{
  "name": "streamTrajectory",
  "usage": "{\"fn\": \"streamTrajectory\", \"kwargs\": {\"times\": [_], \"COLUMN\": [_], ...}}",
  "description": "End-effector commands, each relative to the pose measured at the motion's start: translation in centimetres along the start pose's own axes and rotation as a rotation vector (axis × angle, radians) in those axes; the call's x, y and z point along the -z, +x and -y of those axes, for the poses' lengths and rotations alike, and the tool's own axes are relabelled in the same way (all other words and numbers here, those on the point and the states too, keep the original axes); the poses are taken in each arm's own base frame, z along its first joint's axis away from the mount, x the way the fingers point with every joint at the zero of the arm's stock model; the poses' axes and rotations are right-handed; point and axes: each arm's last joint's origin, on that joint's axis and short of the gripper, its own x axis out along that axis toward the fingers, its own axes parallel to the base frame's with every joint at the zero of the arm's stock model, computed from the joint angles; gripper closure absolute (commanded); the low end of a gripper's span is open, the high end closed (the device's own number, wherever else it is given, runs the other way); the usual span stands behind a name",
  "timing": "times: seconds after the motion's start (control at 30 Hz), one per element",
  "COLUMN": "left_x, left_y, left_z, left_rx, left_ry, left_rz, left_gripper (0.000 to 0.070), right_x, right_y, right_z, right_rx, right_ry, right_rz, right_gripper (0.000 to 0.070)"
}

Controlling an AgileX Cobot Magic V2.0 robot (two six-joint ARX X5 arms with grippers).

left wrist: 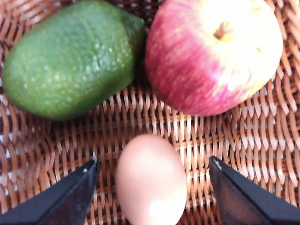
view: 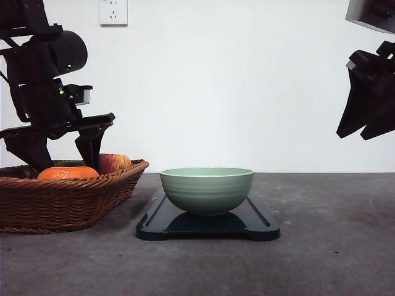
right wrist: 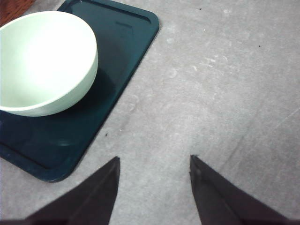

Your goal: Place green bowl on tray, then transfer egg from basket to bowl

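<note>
The pale green bowl [view: 207,188] [right wrist: 42,61] stands upright on the dark tray [view: 262,227] [right wrist: 126,42] at the middle of the table. In the wicker basket [view: 62,206] [left wrist: 154,122] at the left lies the brownish egg [left wrist: 151,180]. My left gripper [view: 62,153] [left wrist: 153,161] reaches down into the basket and is open, one finger on each side of the egg with a gap to both. High at the right my right gripper [view: 367,120] [right wrist: 153,158] hangs open and empty, over bare table beside the tray.
A red-yellow apple [left wrist: 213,54] [view: 115,163] and a bumpy green fruit [left wrist: 70,56] lie in the basket just past the egg. An orange fruit [view: 68,173] sits at the basket's front. Grey table [right wrist: 225,93] spreads right of the tray.
</note>
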Motion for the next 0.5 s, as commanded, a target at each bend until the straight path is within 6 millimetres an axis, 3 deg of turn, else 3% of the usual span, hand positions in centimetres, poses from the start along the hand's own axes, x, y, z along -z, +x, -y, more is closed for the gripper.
{"fn": "streamTrajectory", "kwargs": {"times": [0.0, 0.47], "left_x": [-0.5, 0.1], "left_y": [0.4, 1.9], "left_z": [0.2, 0.1], "left_rx": [-0.001, -0.009], "left_ry": [0.013, 0.013], "left_rz": [0.003, -0.060], "left_gripper": [0.0234, 0.0241], "right_x": [-0.4, -0.4], "right_y": [0.1, 0.1], "right_z": [-0.1, -0.1], "right_rx": [-0.004, -0.003], "right_ry": [-0.004, -0.005], "right_rz": [0.010, 0.013], "right_gripper": [0.0413, 0.0413]}}
